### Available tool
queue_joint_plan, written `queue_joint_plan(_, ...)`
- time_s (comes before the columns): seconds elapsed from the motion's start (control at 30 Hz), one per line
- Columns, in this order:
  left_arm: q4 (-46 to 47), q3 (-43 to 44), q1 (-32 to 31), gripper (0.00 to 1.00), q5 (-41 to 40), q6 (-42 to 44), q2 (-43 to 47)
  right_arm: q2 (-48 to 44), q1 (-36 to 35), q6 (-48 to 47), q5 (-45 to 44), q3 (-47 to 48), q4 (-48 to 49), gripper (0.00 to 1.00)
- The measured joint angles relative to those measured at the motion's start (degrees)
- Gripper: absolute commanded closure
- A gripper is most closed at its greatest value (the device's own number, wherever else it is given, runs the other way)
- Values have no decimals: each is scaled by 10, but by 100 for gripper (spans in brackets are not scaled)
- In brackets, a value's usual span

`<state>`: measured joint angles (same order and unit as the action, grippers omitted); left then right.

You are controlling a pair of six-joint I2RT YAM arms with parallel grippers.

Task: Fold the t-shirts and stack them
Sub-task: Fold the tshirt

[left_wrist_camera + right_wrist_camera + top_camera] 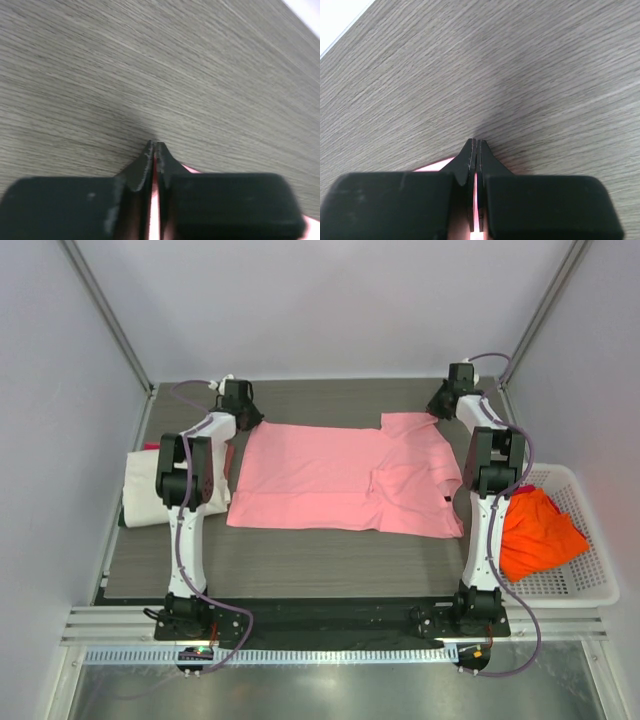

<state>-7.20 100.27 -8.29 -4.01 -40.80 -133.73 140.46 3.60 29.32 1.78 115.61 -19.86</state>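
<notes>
Pink t-shirt (330, 475) lies spread flat at the middle of the table (300, 565), its near edge straight and unheld, neck end toward the right, where a small dark label shows. The near sleeve appears to be turned in over the body already.

To the right, an orange t-shirt (535, 530) sits crumpled in the white mesh basket (590, 585). To the left, a cream-white t-shirt (140, 495) lies folded beside the pink one, partly under the left arm.

At the far edge, the left gripper (248, 420) is on the garment's far left corner and the right gripper (435, 412) is at the far sleeve. Each wrist view shows the fingers pressed together with a thin strip of pink cloth pinched between them, low over bare wood.

Assessment: the step in hand is the first lengthwise fold of the pink t-shirt, with both far corners gripped. The next move calls for both arms to lift together, keep the edge taut and level, and carry it toward the near edge without dragging the lower layer.
</notes>
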Motion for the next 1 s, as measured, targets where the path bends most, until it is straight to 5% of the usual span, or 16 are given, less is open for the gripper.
queue_joint_plan(0.27, 3, -5, 0, 100, -9, 7, 1, -3, 0, 2, 4, -3, 1, 99)
queue_joint_plan(0.33, 14, -19, 1, 87, -12, 6, 8, -5, 0, 3, 6, -5, 2, 99)
queue_joint_plan(0.37, 23, -33, 1, 61, -14, 4, 15, -6, 0, 4, 6, -8, 3, 99)
queue_joint_plan(0.43, 37, -52, 2, 44, -15, 0, 29, -11, 0, 5, 9, -15, 3, 99)
queue_joint_plan(0.73, 44, -97, 11, 42, -30, -2, 63, -19, 0, 8, 16, -19, 8, 99)
queue_joint_plan(1.0, -9, -50, 10, 55, -24, 19, 43, -19, 0, 8, 24, -20, 14, 99)
